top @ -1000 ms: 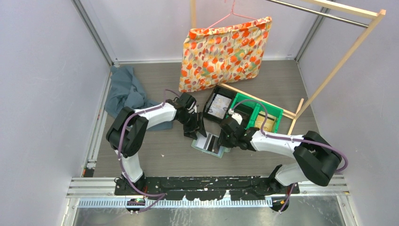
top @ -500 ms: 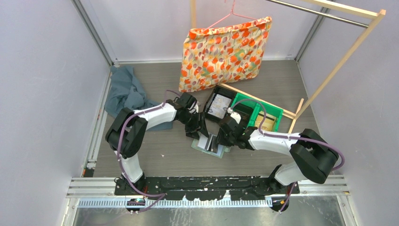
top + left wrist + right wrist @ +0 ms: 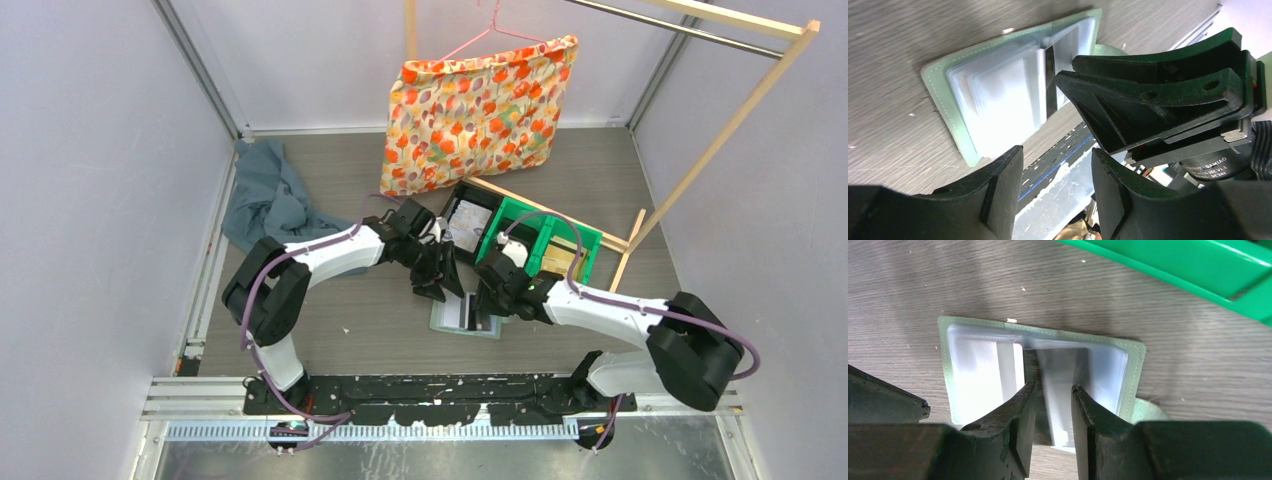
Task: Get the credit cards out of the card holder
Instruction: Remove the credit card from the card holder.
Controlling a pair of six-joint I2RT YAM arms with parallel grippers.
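A floral bag (image 3: 478, 112) hangs near a green bin (image 3: 545, 245) and blue-grey cloth (image 3: 264, 195).

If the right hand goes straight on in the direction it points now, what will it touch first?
Most likely the open card holder: the right hand points at its middle, where a grey card lies. Depth is unclear.

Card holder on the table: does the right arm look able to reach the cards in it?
Likely yes: the right gripper sits directly over the open card holder, its jaws apart astride a grey card, with nothing in between.
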